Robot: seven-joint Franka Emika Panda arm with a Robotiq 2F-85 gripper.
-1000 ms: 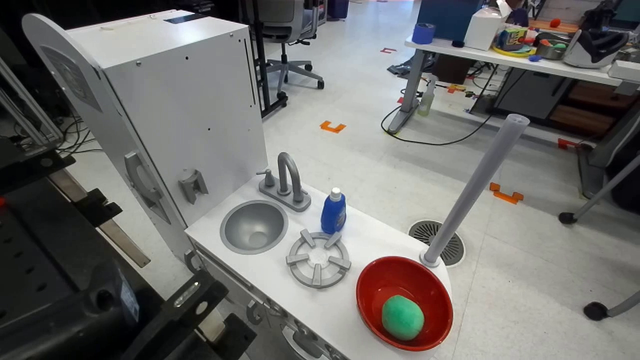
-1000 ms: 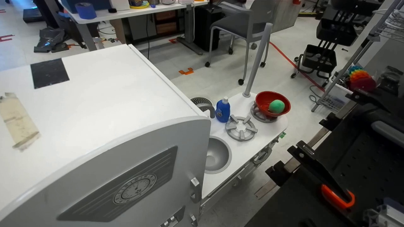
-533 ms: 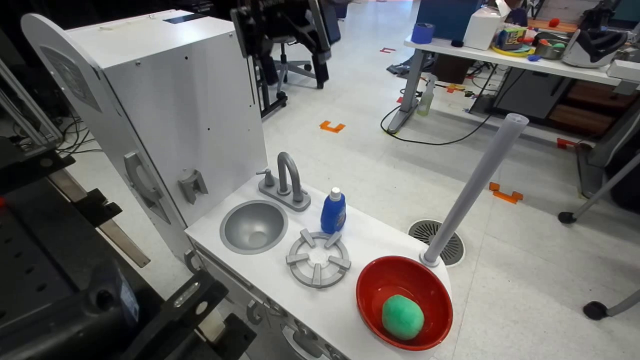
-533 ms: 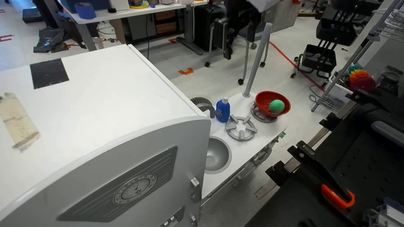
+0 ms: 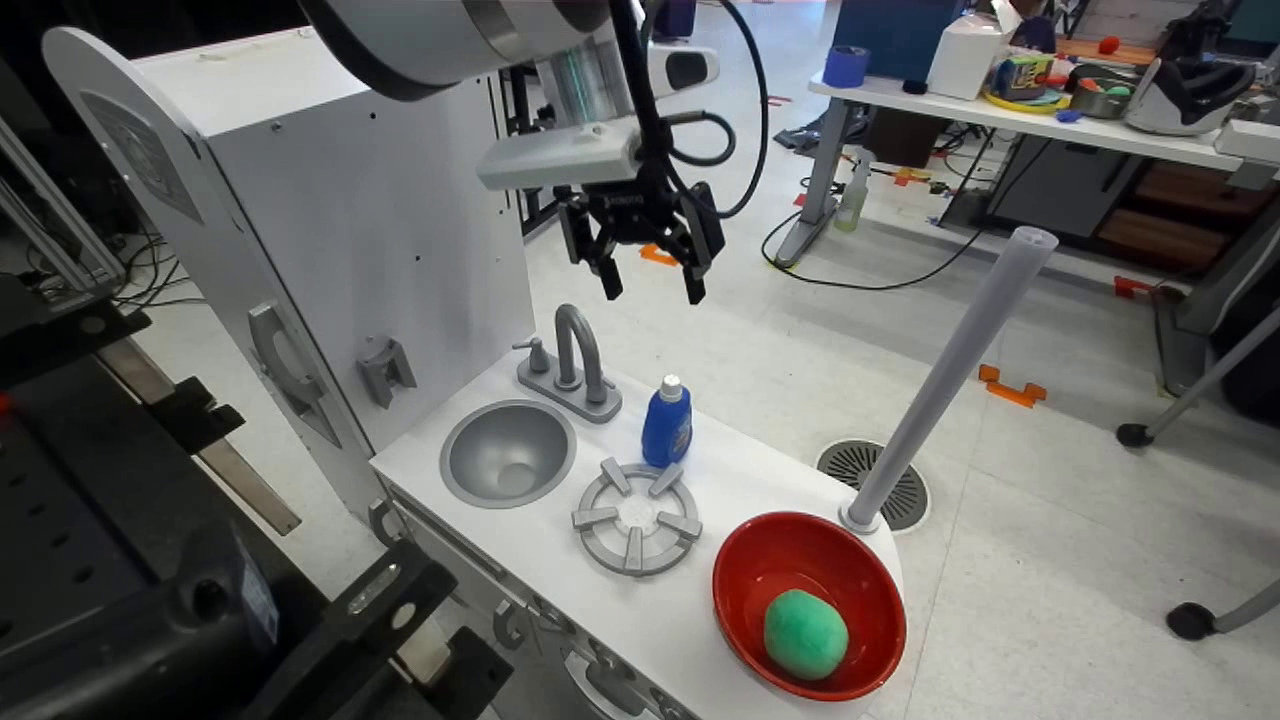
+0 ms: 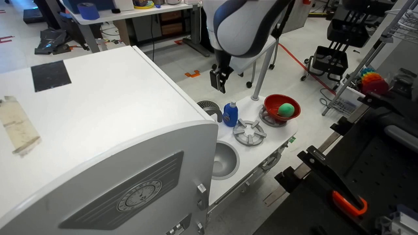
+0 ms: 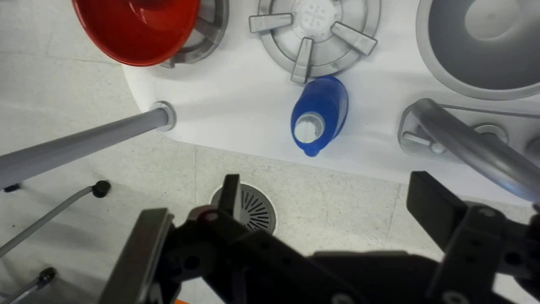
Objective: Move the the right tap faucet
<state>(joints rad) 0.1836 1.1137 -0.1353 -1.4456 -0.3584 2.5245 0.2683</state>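
The right tap faucet (image 7: 436,147) is a short silver-grey handle on the faucet's base plate, at the end nearer the bottle in the wrist view. In an exterior view only a sliver of this handle (image 5: 611,384) shows behind the arched spout (image 5: 580,345). In an exterior view the cabinet hides the handles and only the spout (image 6: 215,112) shows. My gripper (image 5: 654,292) is open and empty, high above the counter's back edge and apart from the faucet. It also shows in an exterior view (image 6: 220,86) and the wrist view (image 7: 326,181).
A blue bottle (image 5: 667,425) stands beside the faucet. The grey basin (image 5: 508,450) lies in front of it. A tall white cabinet (image 5: 370,240) rises beside the counter. A burner (image 5: 638,572), a red bowl (image 5: 735,570) with a green ball (image 5: 805,635), and a grey post (image 5: 955,375) stand further along.
The arm was out of view one second ago. It has come in from the top and moved down toward the counter's back edge. The faucet, bottle and bowl have not moved.
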